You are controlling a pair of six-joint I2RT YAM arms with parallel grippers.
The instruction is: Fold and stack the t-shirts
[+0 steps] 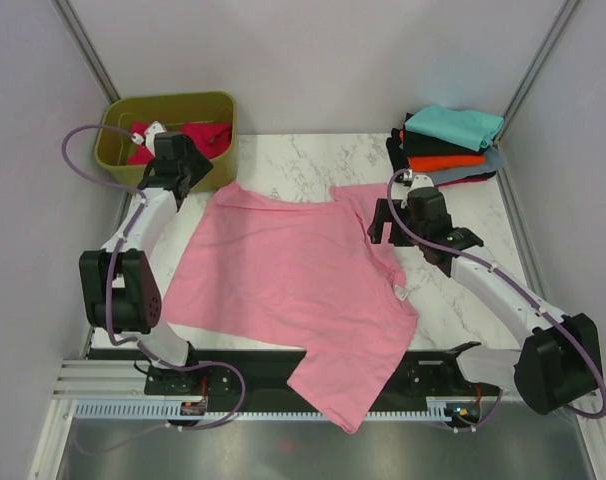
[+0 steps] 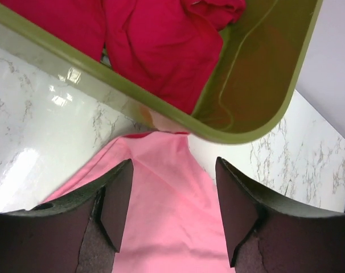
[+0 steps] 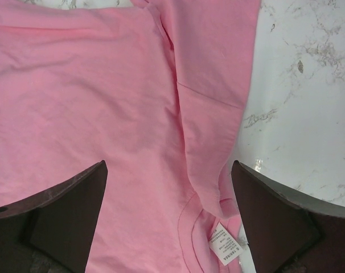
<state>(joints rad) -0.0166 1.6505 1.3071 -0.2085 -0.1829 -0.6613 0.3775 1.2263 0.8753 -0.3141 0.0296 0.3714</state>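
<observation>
The light pink t-shirt lies spread flat across the marble table, one sleeve hanging over the near edge. My left gripper is open above its far left corner, beside the tub. My right gripper is open above the shirt's right sleeve and collar; the white neck label shows between the fingers. A crimson shirt lies crumpled in the tub, also seen in the left wrist view. Folded teal, orange, black and grey-blue shirts are stacked at the far right.
The olive-green plastic tub stands at the far left corner, its rim just beyond my left fingers. Grey walls close in both sides. Bare marble shows right of the pink shirt.
</observation>
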